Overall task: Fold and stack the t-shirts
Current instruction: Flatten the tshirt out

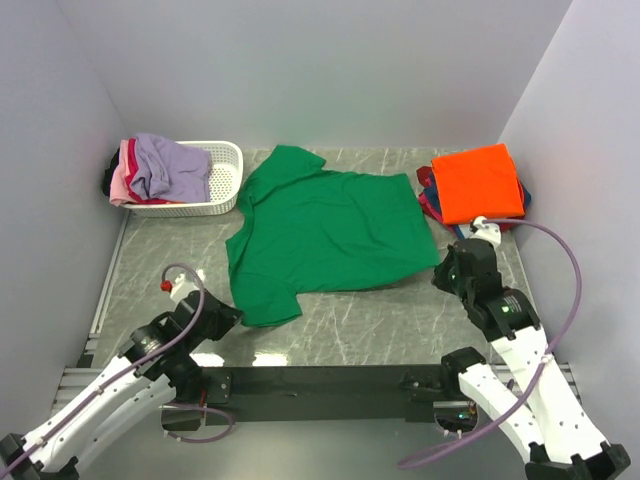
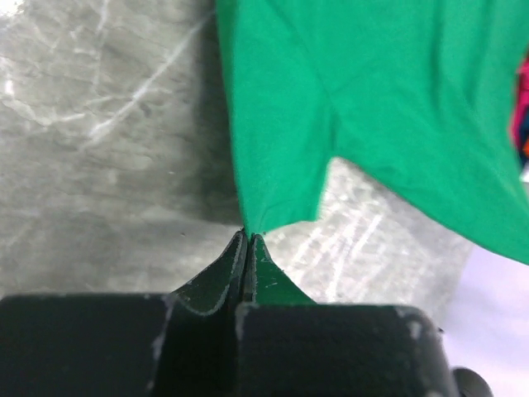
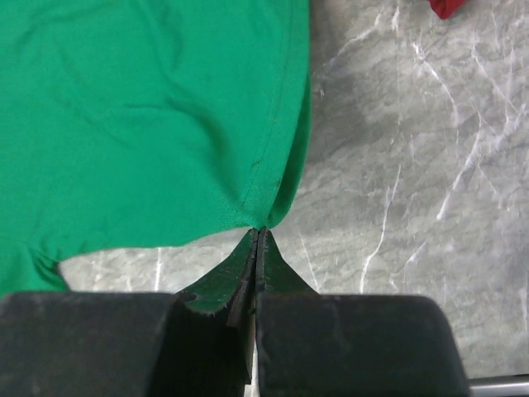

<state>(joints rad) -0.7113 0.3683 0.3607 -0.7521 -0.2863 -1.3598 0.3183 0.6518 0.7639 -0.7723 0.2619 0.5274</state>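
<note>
Top external view: the green t-shirt (image 1: 320,235) lies spread out in the middle of the marble-patterned table (image 1: 350,330), its near edge held up. Its long axis runs left to right, with the collar toward the white basket (image 1: 228,192) at far left and the hem toward the right. Both arms grip its near edge. The left gripper (image 1: 236,318) is closed tight on the tip of the near sleeve, and the left wrist view shows the cloth corner pinched between the shut tips (image 2: 248,237). The right gripper (image 1: 441,268) is likewise clamped on the near hem corner, seen meeting the tips (image 3: 258,231) in the right wrist view.

From each tool the whole garment lies away toward the far side, so a fold would likely carry this near edge up and over toward the far edge, each arm serving its own end.

A folded orange t-shirt (image 1: 480,182) tops a stack at far right, just beside the hem. A lavender t-shirt (image 1: 170,165) and a pink t-shirt (image 1: 124,180) wait heaped in the basket.

No brand, label or legible writing shows on any shirt or on the basket.
</note>
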